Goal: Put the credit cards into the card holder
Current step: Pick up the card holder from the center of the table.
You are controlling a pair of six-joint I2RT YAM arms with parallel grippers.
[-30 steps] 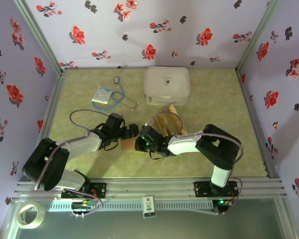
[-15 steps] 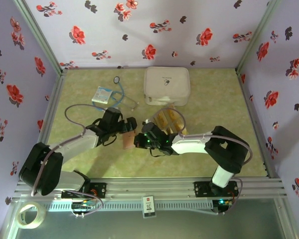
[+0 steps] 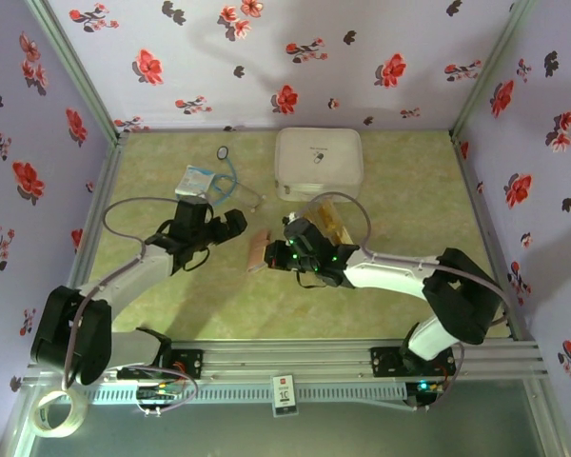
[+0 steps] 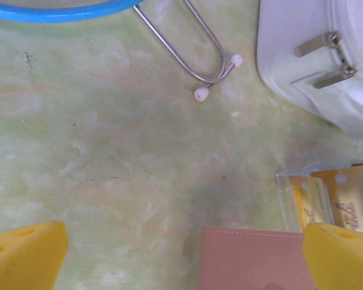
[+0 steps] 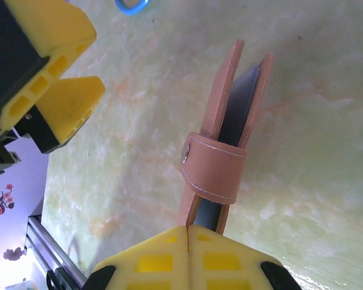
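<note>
Grip check: your right hand (image 5: 187,229) is pressed together, pinching the card holder (image 5: 225,130) by its edge. It has carried the holder back toward the credit cards (image 4: 349,199), now just beyond it. Your left hand (image 3: 228,227), off to its left, has backed away, spread and empty. The strap looks buttoned, so nothing is loaded yet. Count: one holder, at least two cards.

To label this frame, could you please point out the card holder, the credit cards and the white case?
card holder (image 5: 213,172): right wrist view, on its snap strap.
credit cards (image 4: 354,196): left wrist view, on a golden card's face.
white case (image 3: 319,162): top external view, lid's middle.
</note>
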